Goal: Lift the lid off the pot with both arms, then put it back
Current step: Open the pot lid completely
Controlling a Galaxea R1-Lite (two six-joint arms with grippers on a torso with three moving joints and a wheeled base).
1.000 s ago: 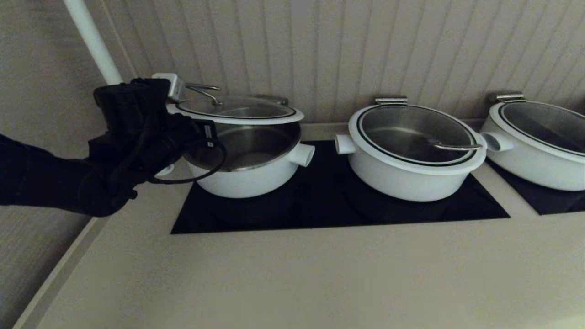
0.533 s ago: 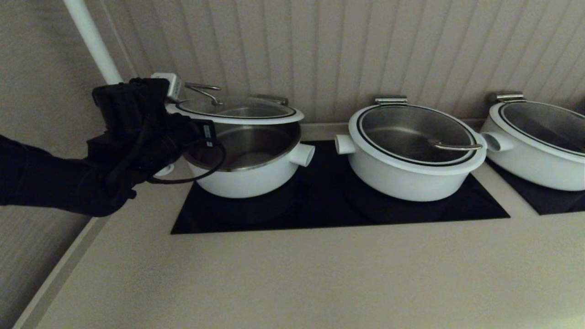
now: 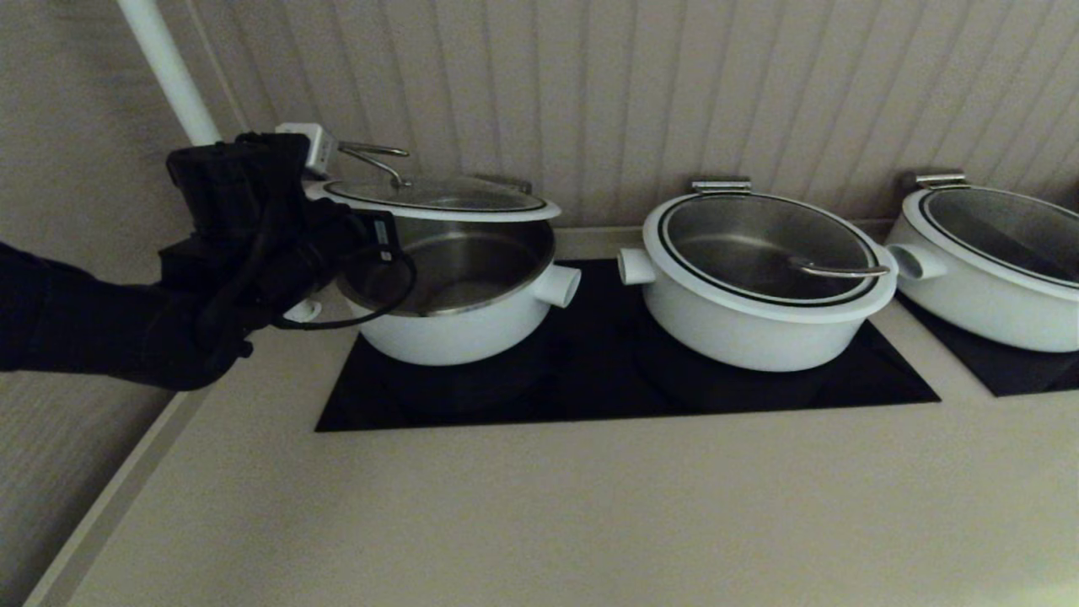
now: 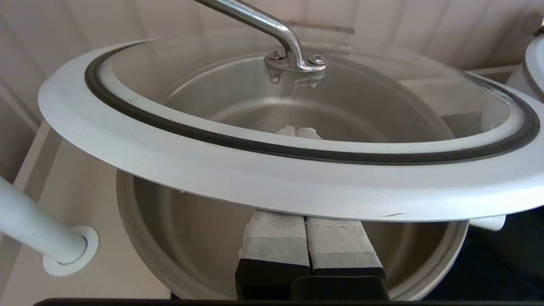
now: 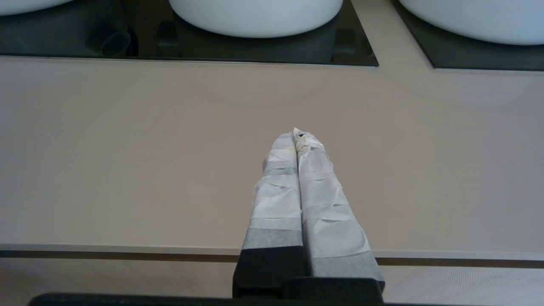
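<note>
The left white pot [image 3: 455,333] stands on the black cooktop [image 3: 590,388]. Its glass lid [image 3: 438,205] with a white rim and a metal handle [image 3: 375,160] is raised above the pot, its far edge near the wall. My left gripper [image 3: 330,202] is shut with its fingers together under the lid's near-left rim, propping it up. In the left wrist view the lid rim [image 4: 272,178] rests across the fingers [image 4: 276,238], and the left gripper's tips [image 4: 297,131] show through the glass over the pot's steel inside [image 4: 191,229]. My right gripper [image 5: 297,135] is shut and empty, low over the counter front, out of the head view.
Two more white pots [image 3: 759,287] [image 3: 995,261] with lids on stand to the right. A white pipe [image 3: 169,72] rises at the back left beside the left arm. The panelled wall runs close behind the pots. The beige counter [image 3: 548,514] stretches in front.
My left gripper has moved up a little and the lid has risen with it, widening the gap above the pot. The right arm has moved a little too.
</note>
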